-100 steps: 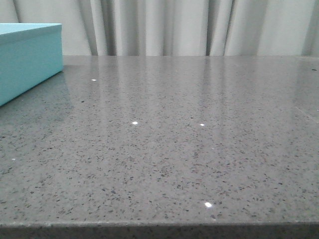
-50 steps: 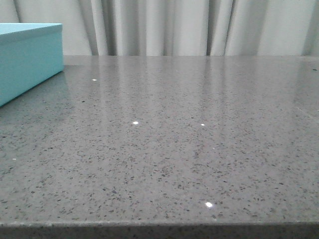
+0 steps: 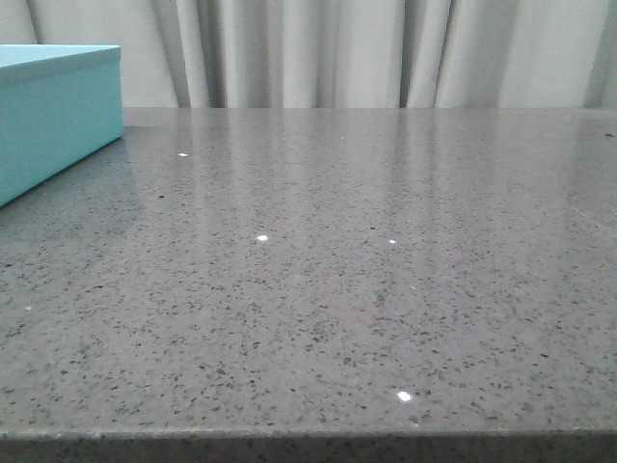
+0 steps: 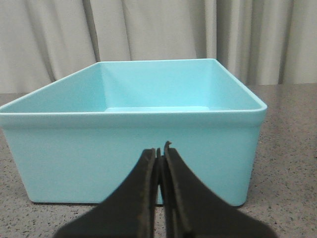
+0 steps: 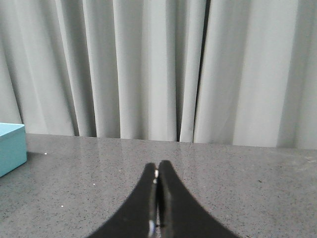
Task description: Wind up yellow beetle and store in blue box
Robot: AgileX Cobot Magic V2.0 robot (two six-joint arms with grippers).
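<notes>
The blue box stands at the far left of the grey speckled table in the front view. In the left wrist view the blue box fills the frame, open-topped, and what I see of its inside is bare. My left gripper is shut and empty just in front of the box's near wall. My right gripper is shut and empty above the table, facing the curtain. A corner of the blue box shows in the right wrist view. The yellow beetle is out of view. No gripper shows in the front view.
The grey speckled table has its front edge along the bottom of the front view. A pale grey curtain hangs behind the table's far edge.
</notes>
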